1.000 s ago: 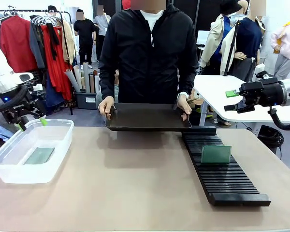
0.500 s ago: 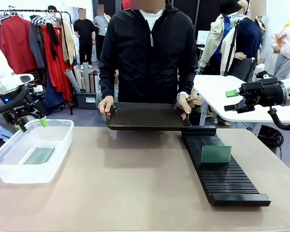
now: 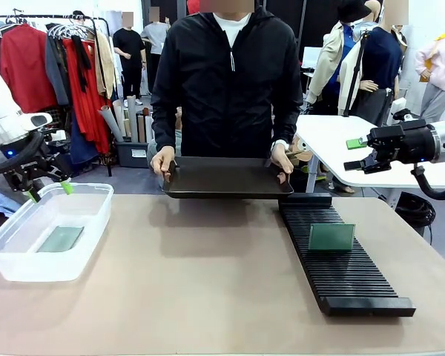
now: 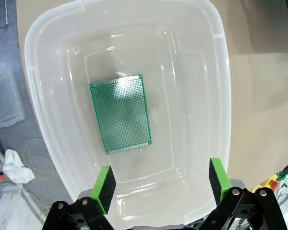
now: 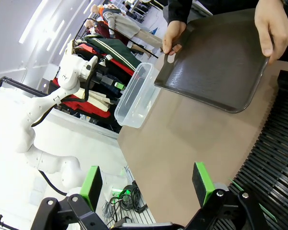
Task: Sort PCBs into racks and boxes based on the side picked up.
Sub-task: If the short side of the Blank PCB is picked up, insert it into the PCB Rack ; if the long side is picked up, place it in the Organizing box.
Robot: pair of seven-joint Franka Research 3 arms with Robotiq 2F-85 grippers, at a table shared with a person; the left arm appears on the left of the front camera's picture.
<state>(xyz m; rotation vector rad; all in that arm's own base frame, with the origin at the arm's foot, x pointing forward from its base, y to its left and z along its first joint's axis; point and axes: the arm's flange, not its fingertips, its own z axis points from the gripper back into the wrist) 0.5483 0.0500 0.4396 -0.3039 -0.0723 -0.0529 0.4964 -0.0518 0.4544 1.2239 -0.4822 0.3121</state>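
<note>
A clear box point(image 3: 89, 222) stands at the table's left with one PCB point(image 3: 60, 239) flat on its bottom; the left wrist view looks down at this PCB's point(image 4: 120, 113) dotted face. My left gripper point(image 3: 48, 191) hovers open over the box's point(image 4: 221, 86) far-left rim, nothing between its green pads point(image 4: 104, 188). The long black rack point(image 3: 341, 259) lies at the right with a PCB point(image 3: 331, 236) standing in its slots. My right gripper point(image 3: 360, 154) hangs open and empty, high and beyond the rack's far end, off the table's right side.
A person at the far side holds a smooth black tray point(image 3: 226, 179) with both hands just above the table's far edge; it shows tilted in the right wrist view point(image 5: 216, 57). A white side table point(image 3: 334, 141) stands behind my right gripper. Bare tabletop point(image 3: 200, 274) lies between box and rack.
</note>
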